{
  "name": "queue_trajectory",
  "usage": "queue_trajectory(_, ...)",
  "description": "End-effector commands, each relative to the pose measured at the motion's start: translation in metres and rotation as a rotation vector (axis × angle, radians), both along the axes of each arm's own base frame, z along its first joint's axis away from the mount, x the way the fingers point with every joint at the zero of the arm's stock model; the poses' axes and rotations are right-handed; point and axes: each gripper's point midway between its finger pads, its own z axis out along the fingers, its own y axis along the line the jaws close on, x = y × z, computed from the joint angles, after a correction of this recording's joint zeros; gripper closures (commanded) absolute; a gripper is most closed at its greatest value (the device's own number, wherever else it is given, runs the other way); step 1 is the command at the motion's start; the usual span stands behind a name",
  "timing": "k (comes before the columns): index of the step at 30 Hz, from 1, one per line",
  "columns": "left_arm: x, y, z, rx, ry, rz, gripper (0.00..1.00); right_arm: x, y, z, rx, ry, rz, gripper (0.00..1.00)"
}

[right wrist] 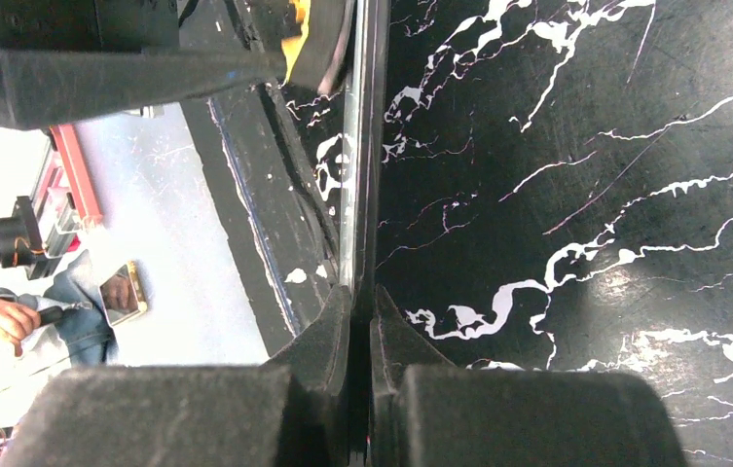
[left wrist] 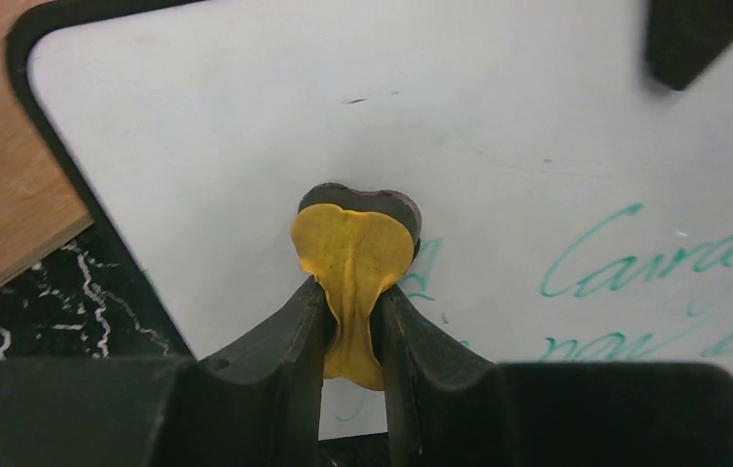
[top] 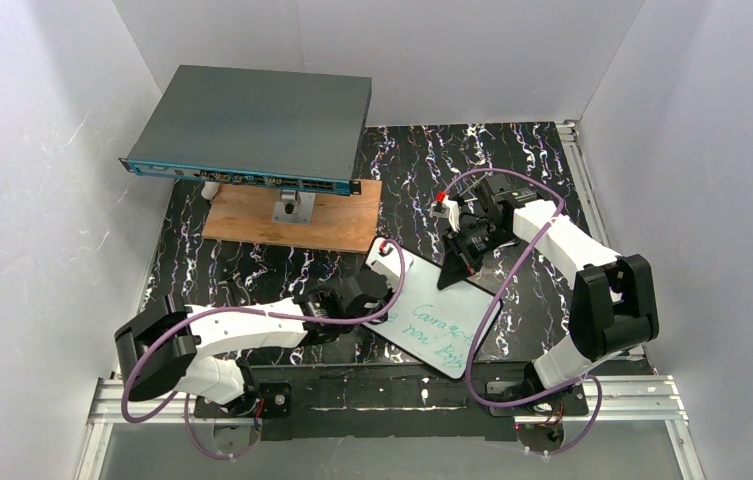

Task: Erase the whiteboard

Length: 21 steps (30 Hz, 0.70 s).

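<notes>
On black marbled table (top: 542,160), white rounded-corner whiteboard (top: 442,310) bears green script; right gripper (right wrist: 360,311) pinches its edge, left gripper (left wrist: 352,321) pinches yellow pad (left wrist: 354,255).

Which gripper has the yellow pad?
The left gripper: it pinches the yellow pad against the whiteboard, while the right gripper only clamps the whiteboard's edge.

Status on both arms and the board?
Left gripper shut on yellow eraser pad, pad against whiteboard. Right gripper shut on whiteboard edge. Green writing not yet erased. Nothing else on the board face.
</notes>
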Motion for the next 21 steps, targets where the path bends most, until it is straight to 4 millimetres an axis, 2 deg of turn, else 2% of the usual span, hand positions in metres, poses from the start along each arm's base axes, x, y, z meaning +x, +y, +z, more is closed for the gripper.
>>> queue_trajectory(1, -0.030, -0.035, 0.003, -0.078, 0.002, -0.203, 1.00, 0.009, 0.011, 0.004, 0.079, -0.146, 0.099, 0.99)
queue_trajectory(4, -0.035, -0.040, 0.003, -0.096, -0.013, -0.222, 1.00, 0.008, 0.011, 0.004, 0.083, -0.143, 0.101, 0.99)
queue_trajectory(7, -0.032, -0.037, 0.004, -0.098, -0.032, -0.187, 1.00, 0.008, 0.011, 0.004, 0.082, -0.144, 0.101, 0.99)
queue_trajectory(15, -0.007, -0.005, 0.012, -0.058, -0.125, -0.009, 1.00, 0.008, 0.011, 0.003, 0.084, -0.141, 0.104, 0.99)
queue_trajectory(21, 0.006, 0.020, 0.005, -0.054, -0.078, 0.100, 1.00, 0.008, 0.011, 0.003, 0.085, -0.141, 0.106, 0.99)
